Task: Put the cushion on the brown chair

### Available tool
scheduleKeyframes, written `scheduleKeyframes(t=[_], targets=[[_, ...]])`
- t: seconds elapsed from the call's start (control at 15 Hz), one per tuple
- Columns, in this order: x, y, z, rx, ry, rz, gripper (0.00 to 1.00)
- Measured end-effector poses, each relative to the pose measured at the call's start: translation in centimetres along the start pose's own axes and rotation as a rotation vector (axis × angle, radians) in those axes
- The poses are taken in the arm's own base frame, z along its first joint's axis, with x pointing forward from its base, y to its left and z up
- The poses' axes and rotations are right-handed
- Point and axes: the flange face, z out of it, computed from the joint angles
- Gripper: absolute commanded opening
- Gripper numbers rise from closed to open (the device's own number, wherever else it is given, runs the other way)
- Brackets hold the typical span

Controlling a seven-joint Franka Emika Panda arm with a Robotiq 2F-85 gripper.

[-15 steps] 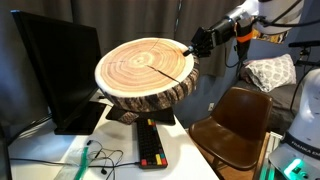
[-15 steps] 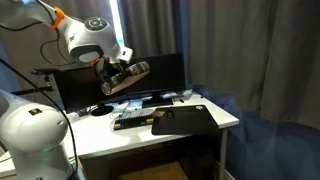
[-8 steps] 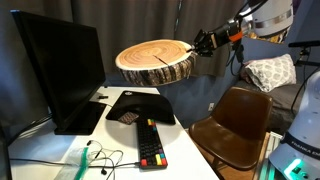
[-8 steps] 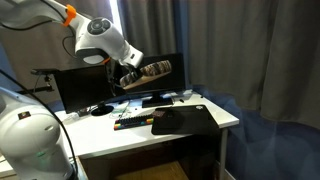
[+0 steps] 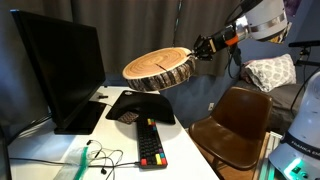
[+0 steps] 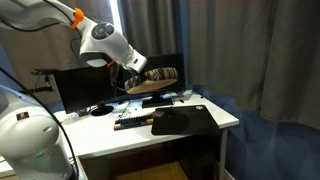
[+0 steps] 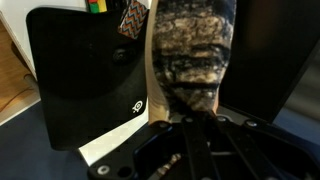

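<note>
Brown-rimmed cushion (image 5: 160, 70) hangs clamped at its edge in the gripper (image 5: 200, 47); the arm should swing it level above the brown chair (image 5: 238, 120).

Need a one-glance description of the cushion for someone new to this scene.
Find the big black monitor on the white desk; beside its screen, in the air over the desk, the gripper holds the cushion. It's the only round thing printed like a sawn log: tan rings on top, dark bark rim.
</note>
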Motion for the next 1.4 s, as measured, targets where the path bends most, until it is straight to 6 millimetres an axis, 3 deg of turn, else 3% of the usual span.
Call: scheduleKeyframes(t=[0.13,0.33,0.53,0.73,1.07,1.4], targets=[[0.5,0.4,-0.2,0.000,0.008,0.022,0.03],[3.8,3.1,-1.5,-0.003,0.062,0.145,0.03],[7.7,8.3,-3.1,-0.020,0.115,0.306,0.03],[10.1,13.9,-4.1,-0.045,0.161,0.482,0.03],[10.6,21.8,-4.5,-0.080,0.271,0.770,0.03],[8.5,29.5,-5.5,-0.136,0.449,1.024,0.03]])
